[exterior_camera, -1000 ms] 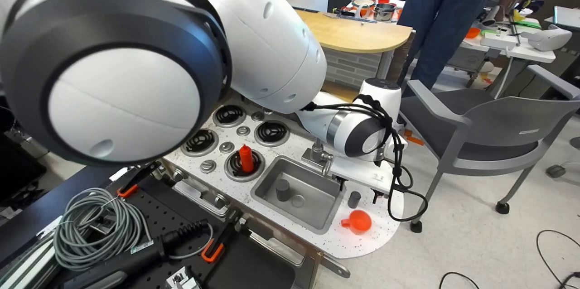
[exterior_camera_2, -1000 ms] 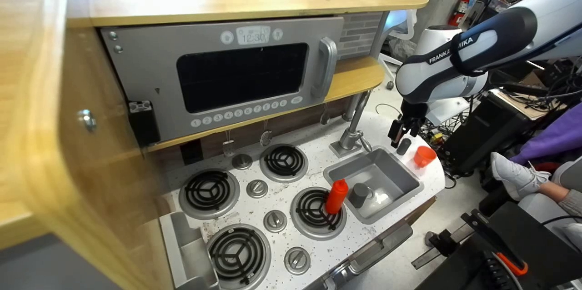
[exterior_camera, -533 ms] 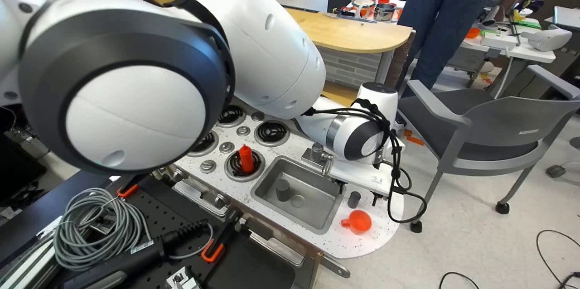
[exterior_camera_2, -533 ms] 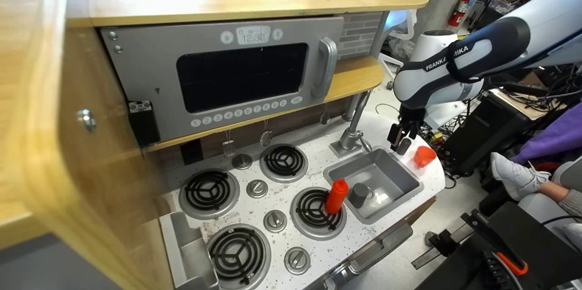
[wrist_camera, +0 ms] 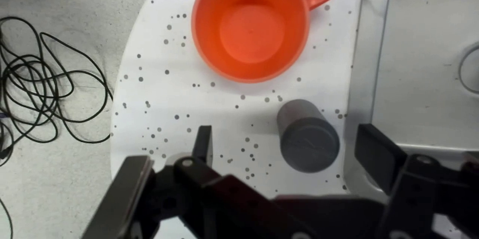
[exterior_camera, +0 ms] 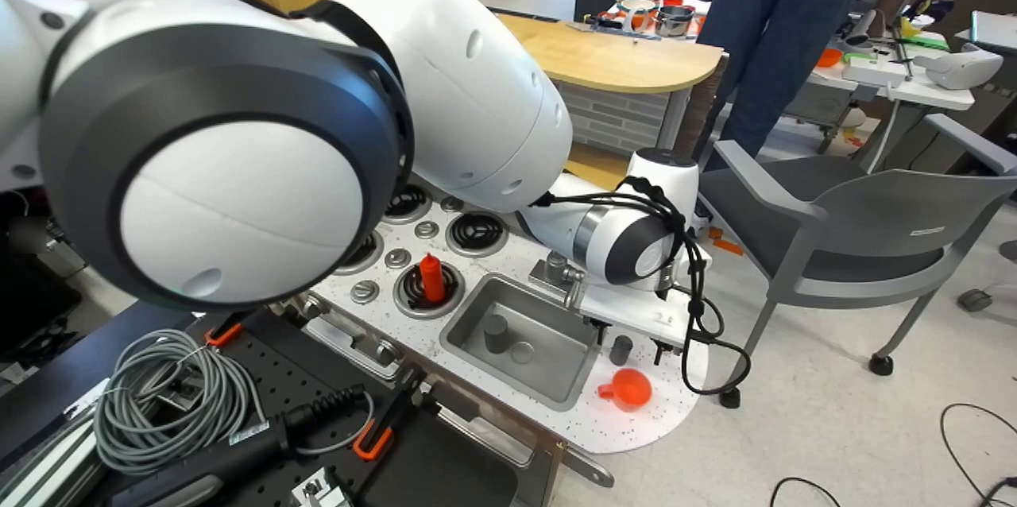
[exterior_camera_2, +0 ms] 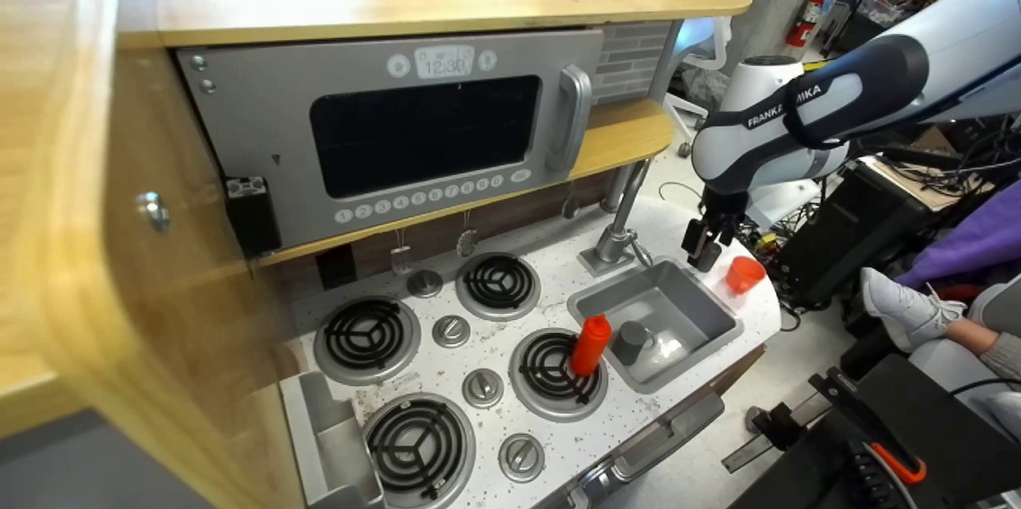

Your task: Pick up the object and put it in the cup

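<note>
Two black fingertips (wrist_camera: 376, 153) in the lower half of the wrist view, with jaws spread wide and nothing pinched. Between them in the frame, nearer the fingertip at right, one gray cylinder (wrist_camera: 308, 138) on the tabletop (wrist_camera: 224, 115). Long axis upright, round end toward the lens; suited, probably, to a close from left and right, perhaps after a slight shift toward frame right. Hard to make out from above: depth of the fingertips against the cylinder. Above and left of the cylinder, just beside it, an orange cup (wrist_camera: 250, 29), mouth up, far rim right at the top edge; likely the place for the drop.

In an exterior view, below and right of the frame's centre, fingertips apart, showing to either side of the cylinder; upper jaws hidden behind a white wrist panel (exterior_camera: 636, 307).

In an exterior view, at the right, the arm (exterior_camera_2: 877, 78) angled in from the upper right corner, with dark fingertips across the cylinder's upper end; black on gray, touching or apart: cannot tell. Inside the sink (exterior_camera_2: 686, 317), right of the frame's centre, a second gray cylinder (exterior_camera_2: 630, 341), probably not the target.
</note>
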Robot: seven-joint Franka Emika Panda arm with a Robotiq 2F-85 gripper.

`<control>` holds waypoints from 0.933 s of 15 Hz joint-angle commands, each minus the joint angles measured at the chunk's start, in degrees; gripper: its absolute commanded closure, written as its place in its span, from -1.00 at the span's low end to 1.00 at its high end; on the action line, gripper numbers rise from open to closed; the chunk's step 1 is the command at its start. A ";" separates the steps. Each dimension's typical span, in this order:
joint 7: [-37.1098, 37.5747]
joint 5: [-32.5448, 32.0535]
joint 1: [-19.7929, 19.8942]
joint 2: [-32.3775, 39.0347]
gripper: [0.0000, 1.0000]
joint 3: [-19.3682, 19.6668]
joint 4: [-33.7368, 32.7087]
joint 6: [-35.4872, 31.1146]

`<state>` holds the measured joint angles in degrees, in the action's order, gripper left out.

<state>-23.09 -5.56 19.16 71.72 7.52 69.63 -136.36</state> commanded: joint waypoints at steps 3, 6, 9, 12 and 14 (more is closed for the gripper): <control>-0.24 -1.73 0.19 1.03 -0.21 0.21 -2.24 2.00; -0.36 -1.89 0.20 0.99 0.26 0.31 -2.16 2.00; -0.49 -2.13 0.09 1.03 0.69 0.42 -2.06 1.77; -0.18 -2.56 -0.03 0.66 0.85 0.58 -1.79 1.72; -0.30 -2.12 0.53 -0.63 0.85 0.33 -1.21 2.43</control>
<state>-23.32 -6.61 19.16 71.73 7.86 69.55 -136.31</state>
